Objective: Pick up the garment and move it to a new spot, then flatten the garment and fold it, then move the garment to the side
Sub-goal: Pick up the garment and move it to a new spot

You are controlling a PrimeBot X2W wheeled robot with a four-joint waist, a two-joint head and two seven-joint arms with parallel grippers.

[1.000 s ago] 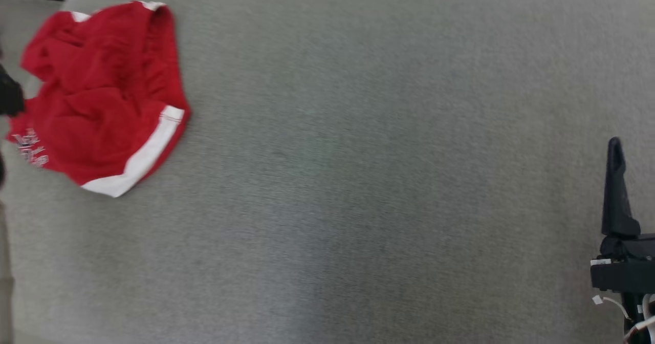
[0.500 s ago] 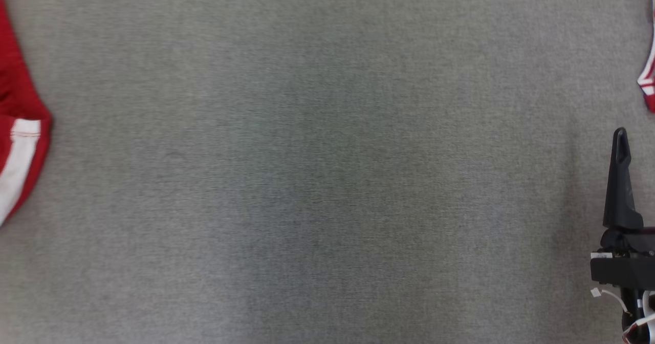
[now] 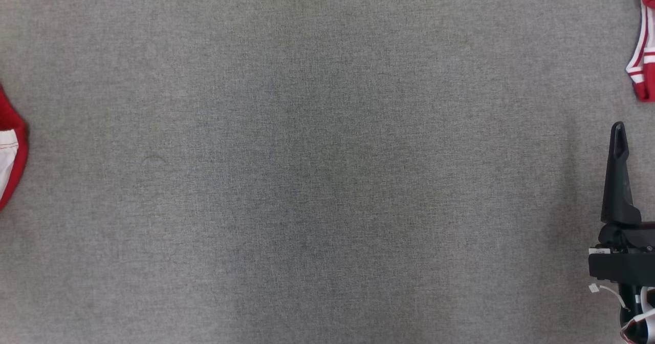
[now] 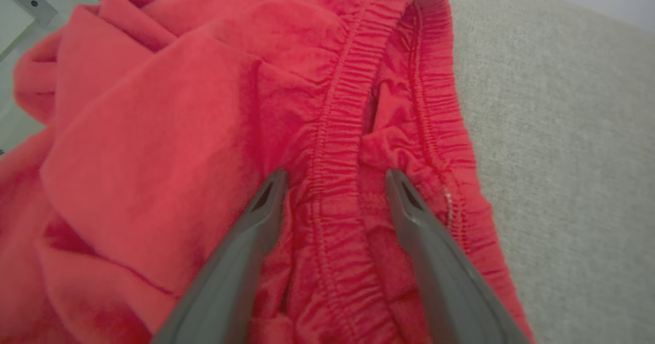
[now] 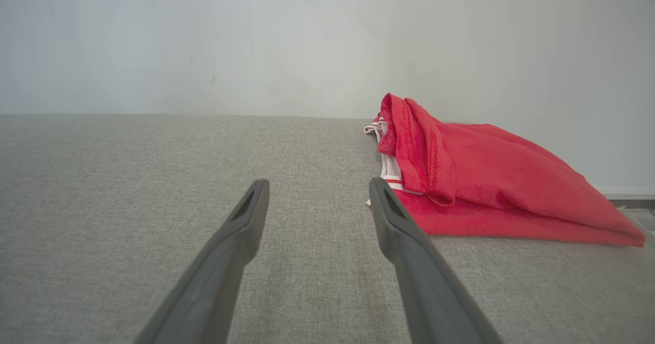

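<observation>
Your left gripper (image 4: 333,176) has its fingers spread over the crumpled red garment (image 4: 153,129), whose waistband (image 4: 335,113) runs between the tips. Your right gripper (image 5: 314,185) is spread too, with a folded red cloth (image 5: 491,180) lying beyond its right finger.

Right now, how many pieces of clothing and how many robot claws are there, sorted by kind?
Red garments: 2 (crumpled red garment, other red garment)
Dark grippers: 2 (left gripper, right gripper, both open)
Total: 4
</observation>
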